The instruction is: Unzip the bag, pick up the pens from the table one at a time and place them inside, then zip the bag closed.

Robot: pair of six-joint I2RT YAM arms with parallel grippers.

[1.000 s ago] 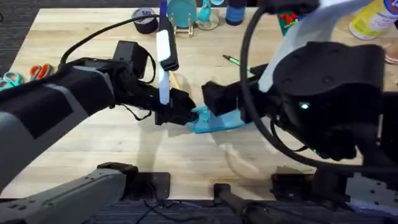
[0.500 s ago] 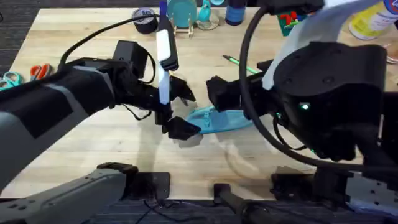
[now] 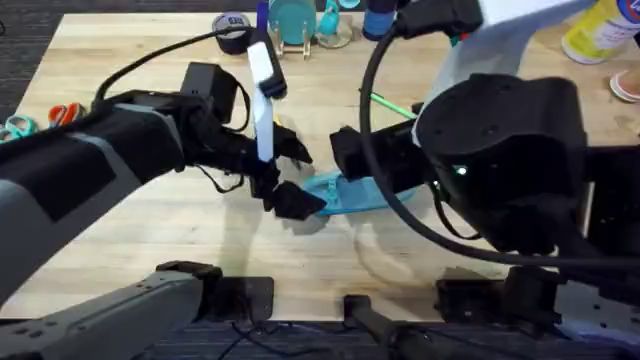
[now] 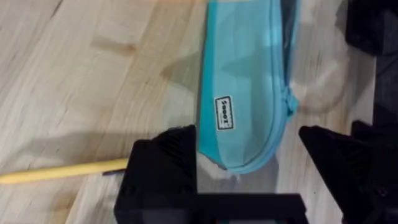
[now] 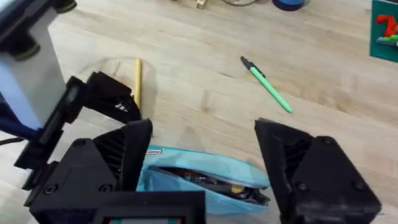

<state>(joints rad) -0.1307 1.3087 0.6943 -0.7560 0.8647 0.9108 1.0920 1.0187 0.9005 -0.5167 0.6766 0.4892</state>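
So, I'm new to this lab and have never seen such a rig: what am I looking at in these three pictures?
Two robot arms work at a wooden table. One picture comes from a camera above; the other two from cameras on each wrist, looking past that arm's own jaws. The left gripper and right gripper both stand open over a blue bag, holding nothing. The bag's zipper looks partly open in the right wrist picture. A yellow pen and a green pen lie on the table, not yet inside.

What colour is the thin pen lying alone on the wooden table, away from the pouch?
Light green with a dark end, clearest in the right wrist view.
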